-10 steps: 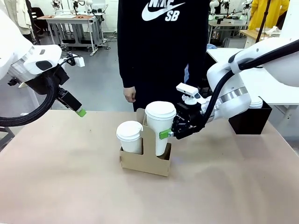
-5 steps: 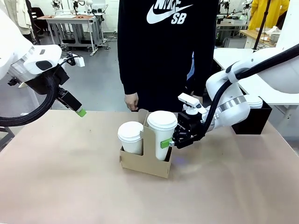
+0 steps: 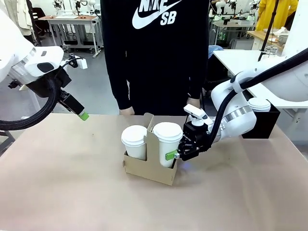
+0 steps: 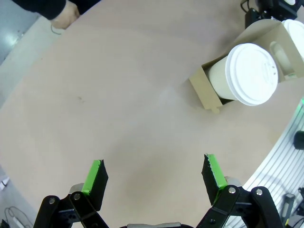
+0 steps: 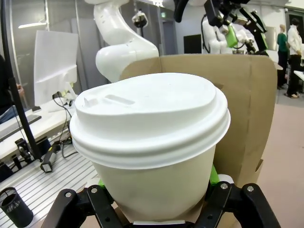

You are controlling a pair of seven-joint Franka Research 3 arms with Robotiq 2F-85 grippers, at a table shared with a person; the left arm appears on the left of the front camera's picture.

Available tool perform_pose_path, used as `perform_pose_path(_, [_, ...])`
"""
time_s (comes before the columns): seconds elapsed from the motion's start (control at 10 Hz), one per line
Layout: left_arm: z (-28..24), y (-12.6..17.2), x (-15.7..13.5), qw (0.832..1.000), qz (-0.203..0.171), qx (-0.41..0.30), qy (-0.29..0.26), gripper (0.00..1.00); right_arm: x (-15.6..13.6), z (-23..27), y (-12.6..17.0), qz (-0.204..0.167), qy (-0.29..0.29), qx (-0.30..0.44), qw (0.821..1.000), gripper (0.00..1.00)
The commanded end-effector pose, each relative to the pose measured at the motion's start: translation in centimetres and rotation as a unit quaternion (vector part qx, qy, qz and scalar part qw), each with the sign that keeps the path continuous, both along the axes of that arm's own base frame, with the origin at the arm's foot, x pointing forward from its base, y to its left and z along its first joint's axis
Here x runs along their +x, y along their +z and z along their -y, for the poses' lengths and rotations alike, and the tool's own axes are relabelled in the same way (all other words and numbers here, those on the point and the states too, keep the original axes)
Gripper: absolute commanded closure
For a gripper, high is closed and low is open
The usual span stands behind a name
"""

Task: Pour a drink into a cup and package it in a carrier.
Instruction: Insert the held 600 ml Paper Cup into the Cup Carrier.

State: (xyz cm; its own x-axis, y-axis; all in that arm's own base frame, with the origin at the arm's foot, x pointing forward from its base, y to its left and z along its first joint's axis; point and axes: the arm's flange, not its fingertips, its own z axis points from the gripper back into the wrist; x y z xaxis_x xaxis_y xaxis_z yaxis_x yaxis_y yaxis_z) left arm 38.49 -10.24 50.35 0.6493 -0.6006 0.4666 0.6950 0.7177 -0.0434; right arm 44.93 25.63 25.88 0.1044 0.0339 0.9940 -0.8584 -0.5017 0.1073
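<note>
The brown cardboard carrier (image 3: 150, 169) stands mid-table with a white lidded cup (image 3: 134, 139) in its left hole. My right gripper (image 3: 172, 155) is shut on a second lidded cup (image 3: 167, 136), which sits low in the carrier's right hole. In the right wrist view this cup (image 5: 152, 123) sits between the gripper's (image 5: 156, 185) fingers, with the carrier handle (image 5: 247, 95) behind it. My left gripper (image 3: 83, 115) hangs open above the table's far left; in its wrist view the gripper (image 4: 154, 168) has nothing between its pads, with the carrier (image 4: 204, 90) and a cup (image 4: 249, 73) farther off. The drink is hidden under the lids.
A person in a black hoodie (image 3: 154, 53) stands close at the far edge, one hand (image 3: 127, 111) just behind the carrier. A black box (image 3: 262, 124) with a white lid (image 3: 260, 104) in it stands at the right, behind my right arm.
My right gripper has lowered the cup down into the carrier's right hole. The person has shifted left and closer. The left arm has not moved.
</note>
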Motion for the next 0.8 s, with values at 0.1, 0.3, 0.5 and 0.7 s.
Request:
perform_pose_path(0.1, [0.1, 0.2, 0.0, 1.000, -0.004, 0.004, 0.006, 0.00, -0.2, 0.1, -1.0, 0.016, -0.013, -0.018, 1.000, 0.19])
perform_pose_path(0.3, [0.1, 0.2, 0.0, 1.000, -0.004, 0.004, 0.006, 0.00, -0.2, 0.1, -1.4, 0.018, -0.019, -0.028, 0.999, 0.19])
perform_pose_path(0.5, [0.1, 0.2, 0.0, 1.000, -0.004, 0.004, 0.006, 0.00, -0.1, 0.4, -1.6, 0.032, -0.028, -0.042, 0.998, 0.00])
perform_pose_path(0.7, [0.1, 0.2, 0.0, 1.000, -0.004, 0.004, 0.006, 0.00, -0.1, 1.5, -1.2, 0.039, -0.043, -0.048, 0.997, 0.00])
